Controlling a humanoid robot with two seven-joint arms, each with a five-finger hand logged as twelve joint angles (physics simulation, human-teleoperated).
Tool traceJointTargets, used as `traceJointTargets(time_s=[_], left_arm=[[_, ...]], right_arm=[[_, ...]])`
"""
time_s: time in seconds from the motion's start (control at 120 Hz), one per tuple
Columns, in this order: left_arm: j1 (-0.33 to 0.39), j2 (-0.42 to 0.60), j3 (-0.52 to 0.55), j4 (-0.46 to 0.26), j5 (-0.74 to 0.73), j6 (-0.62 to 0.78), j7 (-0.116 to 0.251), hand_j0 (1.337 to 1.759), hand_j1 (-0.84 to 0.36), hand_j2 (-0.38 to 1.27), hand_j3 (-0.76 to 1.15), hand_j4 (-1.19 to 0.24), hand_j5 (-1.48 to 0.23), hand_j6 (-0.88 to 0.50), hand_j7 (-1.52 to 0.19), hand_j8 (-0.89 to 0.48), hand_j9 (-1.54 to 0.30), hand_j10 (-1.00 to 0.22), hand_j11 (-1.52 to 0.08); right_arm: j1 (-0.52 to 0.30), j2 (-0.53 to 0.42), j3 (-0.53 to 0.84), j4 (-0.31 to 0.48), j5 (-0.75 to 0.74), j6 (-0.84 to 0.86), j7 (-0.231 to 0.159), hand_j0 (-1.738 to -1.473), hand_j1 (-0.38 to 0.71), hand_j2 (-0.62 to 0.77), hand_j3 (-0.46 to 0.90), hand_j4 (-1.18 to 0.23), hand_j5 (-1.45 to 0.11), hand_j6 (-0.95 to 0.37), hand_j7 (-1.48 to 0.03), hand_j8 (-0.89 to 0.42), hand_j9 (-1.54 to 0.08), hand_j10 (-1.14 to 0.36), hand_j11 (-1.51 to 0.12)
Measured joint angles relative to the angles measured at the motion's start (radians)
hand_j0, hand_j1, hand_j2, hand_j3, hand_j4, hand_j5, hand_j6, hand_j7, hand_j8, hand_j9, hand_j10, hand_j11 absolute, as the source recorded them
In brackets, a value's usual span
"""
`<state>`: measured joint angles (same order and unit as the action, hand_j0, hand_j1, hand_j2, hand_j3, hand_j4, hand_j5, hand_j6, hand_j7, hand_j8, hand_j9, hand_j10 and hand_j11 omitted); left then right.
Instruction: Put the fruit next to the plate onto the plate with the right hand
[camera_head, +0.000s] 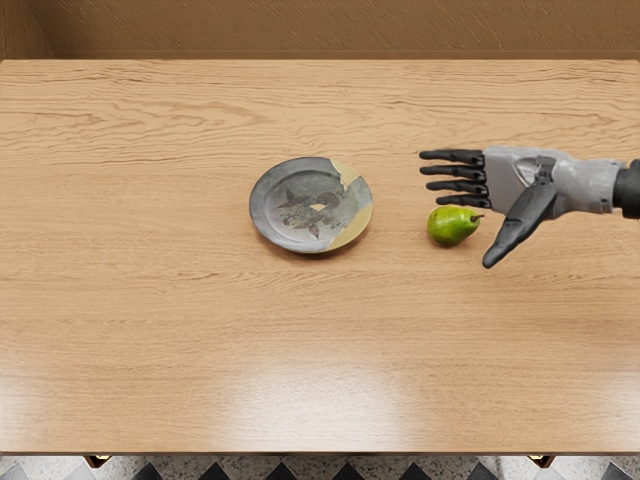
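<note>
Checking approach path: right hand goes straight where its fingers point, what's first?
Probably the pear, just ahead of the thumb of the open right hand. Height unclear; if it clears that, the plate comes next.

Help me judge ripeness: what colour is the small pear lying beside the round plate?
The small rounded pear is green, clearest in the head view.

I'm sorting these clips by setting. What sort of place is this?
Probably a simulated dining or kitchen room: a wooden table bearing a plate and a pear, checkered floor tiles below.
</note>
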<state>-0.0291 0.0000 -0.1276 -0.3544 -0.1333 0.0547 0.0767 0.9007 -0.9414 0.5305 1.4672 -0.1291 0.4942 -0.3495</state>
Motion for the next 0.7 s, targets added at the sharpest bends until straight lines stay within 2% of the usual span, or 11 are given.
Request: traceJointTargets(time_s=[0.042,0.083,0.133,0.2,0.292,0.425,0.542,0.625,0.7], left_arm=[[0.0,0.0,0.0,0.0,0.0,0.0,0.0,1.658,0.33,0.0,0.0,-0.02,-0.02,-0.02,-0.02,-0.02,-0.02,-0.02,-0.02],[0.0,0.0,0.0,0.0,0.0,0.0,0.0,1.658,0.33,0.0,0.0,-0.02,-0.02,-0.02,-0.02,-0.02,-0.02,-0.02,-0.02],[0.0,0.0,0.0,0.0,0.0,0.0,0.0,1.658,0.33,0.0,0.0,-0.02,-0.02,-0.02,-0.02,-0.02,-0.02,-0.02,-0.02],[0.0,0.0,0.0,0.0,0.0,0.0,0.0,1.658,0.33,0.0,0.0,-0.02,-0.02,-0.02,-0.02,-0.02,-0.02,-0.02,-0.02],[0.0,0.0,0.0,0.0,0.0,0.0,0.0,1.658,0.33,0.0,0.0,-0.02,-0.02,-0.02,-0.02,-0.02,-0.02,-0.02,-0.02],[0.0,0.0,0.0,0.0,0.0,0.0,0.0,1.658,0.33,0.0,0.0,-0.02,-0.02,-0.02,-0.02,-0.02,-0.02,-0.02,-0.02],[0.0,0.0,0.0,0.0,0.0,0.0,0.0,1.658,0.33,0.0,0.0,-0.02,-0.02,-0.02,-0.02,-0.02,-0.02,-0.02,-0.02],[0.0,0.0,0.0,0.0,0.0,0.0,0.0,1.658,0.33,0.0,0.0,-0.02,-0.02,-0.02,-0.02,-0.02,-0.02,-0.02,-0.02],[0.0,0.0,0.0,0.0,0.0,0.0,0.0,1.658,0.33,0.0,0.0,-0.02,-0.02,-0.02,-0.02,-0.02,-0.02,-0.02,-0.02]], right_arm=[[0.04,0.0,0.0,0.046,-0.014,-0.069,-0.085,-1.658,-0.35,0.0,0.0,0.0,0.0,0.0,0.0,0.0,0.0,0.0,0.0],[0.084,0.002,-0.001,0.089,-0.043,-0.145,-0.143,-1.658,-0.35,0.0,0.0,0.0,0.0,0.0,0.0,0.0,0.0,0.0,0.0],[0.128,0.006,-0.001,0.133,-0.1,-0.226,-0.188,-1.658,-0.35,0.0,0.0,0.0,0.0,0.0,0.0,0.0,0.0,0.0,0.0],[0.163,0.019,-0.003,0.181,-0.187,-0.328,-0.223,-1.658,-0.35,0.0,0.0,0.0,0.0,0.0,0.0,0.0,0.0,0.0,0.0],[0.179,0.073,-0.06,0.219,-0.338,-0.465,-0.245,-1.658,-0.35,0.0,0.0,0.0,0.0,0.0,0.0,0.0,0.0,0.0,0.0],[0.19,0.112,-0.157,0.25,-0.494,-0.597,-0.257,-1.658,-0.35,0.0,0.0,0.0,0.0,0.0,0.0,0.0,0.0,0.0,0.0],[0.247,0.141,-0.274,0.235,-0.566,-0.672,-0.26,-1.658,-0.35,0.0,0.0,0.0,0.0,0.0,0.0,0.0,0.0,0.0,0.0],[0.314,0.201,-0.433,0.224,-0.6,-0.837,-0.261,-1.658,-0.35,0.0,0.0,0.0,0.0,0.0,0.0,0.0,0.0,0.0,0.0],[0.344,0.245,-0.522,0.22,-0.614,-0.966,-0.261,-1.658,-0.35,0.0,0.0,0.0,0.0,0.0,0.0,0.0,0.0,0.0,0.0]])
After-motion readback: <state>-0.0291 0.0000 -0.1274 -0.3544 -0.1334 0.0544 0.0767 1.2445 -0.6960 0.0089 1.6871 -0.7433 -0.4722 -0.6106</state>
